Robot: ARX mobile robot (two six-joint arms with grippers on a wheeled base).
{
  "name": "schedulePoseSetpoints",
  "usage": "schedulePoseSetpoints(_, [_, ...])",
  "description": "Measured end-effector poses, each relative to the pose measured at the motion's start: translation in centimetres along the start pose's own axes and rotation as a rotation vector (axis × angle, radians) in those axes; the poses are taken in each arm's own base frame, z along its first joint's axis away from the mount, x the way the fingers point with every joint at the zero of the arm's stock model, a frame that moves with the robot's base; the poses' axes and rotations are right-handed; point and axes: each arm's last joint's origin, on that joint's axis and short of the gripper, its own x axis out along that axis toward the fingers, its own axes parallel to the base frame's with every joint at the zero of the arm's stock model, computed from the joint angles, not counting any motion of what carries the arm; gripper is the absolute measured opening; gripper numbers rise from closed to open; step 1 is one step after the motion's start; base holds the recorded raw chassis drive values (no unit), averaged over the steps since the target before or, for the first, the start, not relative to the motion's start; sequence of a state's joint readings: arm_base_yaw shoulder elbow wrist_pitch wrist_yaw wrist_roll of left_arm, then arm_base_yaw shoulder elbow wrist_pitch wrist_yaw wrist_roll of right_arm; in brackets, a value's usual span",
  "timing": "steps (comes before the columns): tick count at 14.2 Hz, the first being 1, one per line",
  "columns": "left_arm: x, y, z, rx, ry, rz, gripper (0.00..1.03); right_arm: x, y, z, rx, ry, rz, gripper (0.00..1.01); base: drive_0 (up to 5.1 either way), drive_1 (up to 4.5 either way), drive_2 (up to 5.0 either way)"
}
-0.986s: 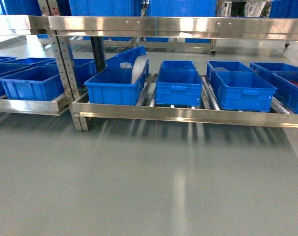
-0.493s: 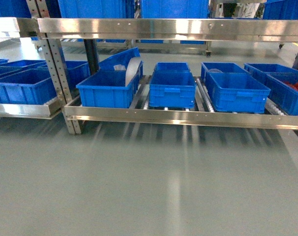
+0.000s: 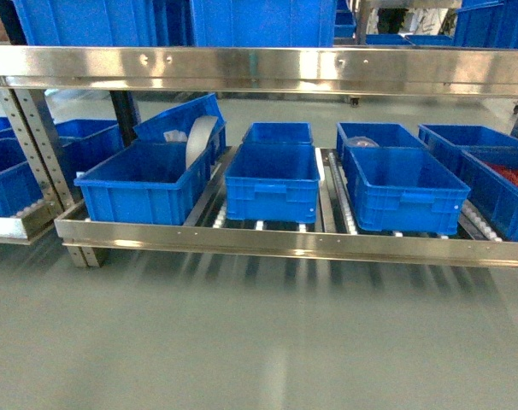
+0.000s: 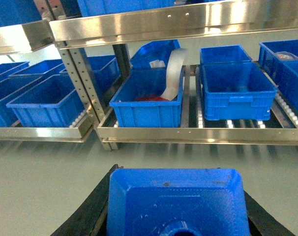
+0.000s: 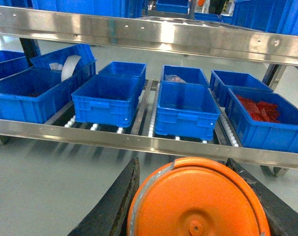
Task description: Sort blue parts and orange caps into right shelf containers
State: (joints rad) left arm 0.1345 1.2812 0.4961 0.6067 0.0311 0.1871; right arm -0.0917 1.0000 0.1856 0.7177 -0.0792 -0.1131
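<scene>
Left claw point(image 4: 176, 216) is clamped on the blue part point(image 4: 176, 206); right claw point(image 5: 198, 206) on the orange cap point(image 5: 198, 201). Shelf containers point(image 5: 186, 105) lie at 12 o'clock, across open floor.

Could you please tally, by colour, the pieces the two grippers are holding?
blue part: 1
orange cap: 1
Total: 2
</scene>
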Motion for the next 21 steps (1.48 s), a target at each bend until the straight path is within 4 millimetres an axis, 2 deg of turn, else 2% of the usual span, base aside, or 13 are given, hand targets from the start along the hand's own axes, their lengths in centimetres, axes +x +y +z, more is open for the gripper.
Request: schedulePoseSetpoints(21, [0.01,-0.07,0.02,0.001,-0.004,-0.008,0.44,-0.01,0.0,0.0,0.0,-0.001,0.0,0.43,3.9,0.95,-4.6])
